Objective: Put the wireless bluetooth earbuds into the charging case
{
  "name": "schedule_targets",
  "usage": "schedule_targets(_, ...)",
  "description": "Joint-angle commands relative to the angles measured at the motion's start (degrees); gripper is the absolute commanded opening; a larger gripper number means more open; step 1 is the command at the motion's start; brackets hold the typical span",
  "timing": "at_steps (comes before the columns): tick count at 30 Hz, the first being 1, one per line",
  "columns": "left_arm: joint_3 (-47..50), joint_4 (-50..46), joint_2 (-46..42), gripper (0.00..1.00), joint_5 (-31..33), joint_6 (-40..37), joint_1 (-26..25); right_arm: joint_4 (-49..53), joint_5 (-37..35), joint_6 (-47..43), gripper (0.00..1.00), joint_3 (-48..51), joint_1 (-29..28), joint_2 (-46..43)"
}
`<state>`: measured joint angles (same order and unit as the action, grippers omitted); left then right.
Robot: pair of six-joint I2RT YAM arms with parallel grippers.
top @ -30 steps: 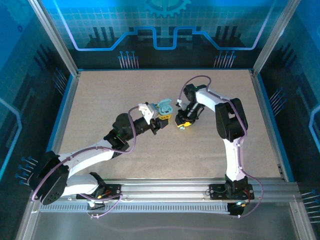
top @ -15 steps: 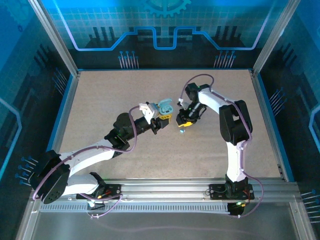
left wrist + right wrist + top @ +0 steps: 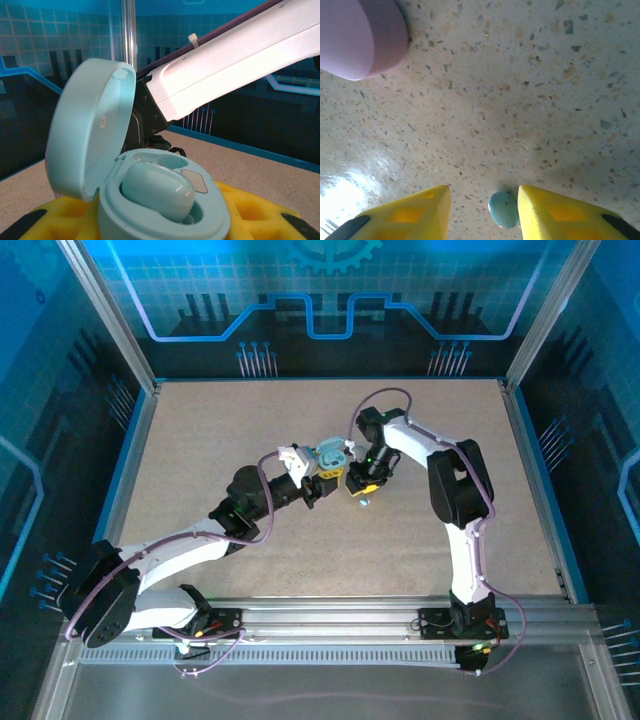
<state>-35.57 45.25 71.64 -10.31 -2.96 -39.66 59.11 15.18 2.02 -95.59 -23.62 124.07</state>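
Observation:
A teal charging case (image 3: pixel 165 220) stands with its lid (image 3: pixel 92 125) swung up, and my left gripper (image 3: pixel 326 472) is shut on its base, yellow fingers (image 3: pixel 250 210) on either side. One teal earbud (image 3: pixel 157 190) lies in the case's left well. From above, the case (image 3: pixel 330 455) is at the table's middle. A second teal earbud (image 3: pixel 502 210) lies on the table between the open yellow fingers (image 3: pixel 560 215) of my right gripper (image 3: pixel 482 200), closer to the right finger and apart from both. In the top view this earbud (image 3: pixel 365 502) is just below the right gripper (image 3: pixel 357 483).
A closed purple case (image 3: pixel 357 35) rests on the speckled table ahead and left of the right gripper. The right arm's white link (image 3: pixel 240 55) passes close behind the teal case. The two grippers are almost side by side.
The right gripper has shifted a little left, toward the teal case, and its jaws have spread slightly. The left arm and case have not moved.

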Motion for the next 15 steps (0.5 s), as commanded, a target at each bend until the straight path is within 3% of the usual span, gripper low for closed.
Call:
schedule_targets(1,-1.9,0.8,-0.3,0.30,-0.8,0.6,-0.4,2.5,-0.9,-1.2,0.41,-1.5,-0.7,1.9)
schedule_targets(15,-2.0,0.8,0.1,0.30,-0.9,0.7,-0.5,5.3,-2.7,-0.8,0.36,1.2,-1.6,0.5)
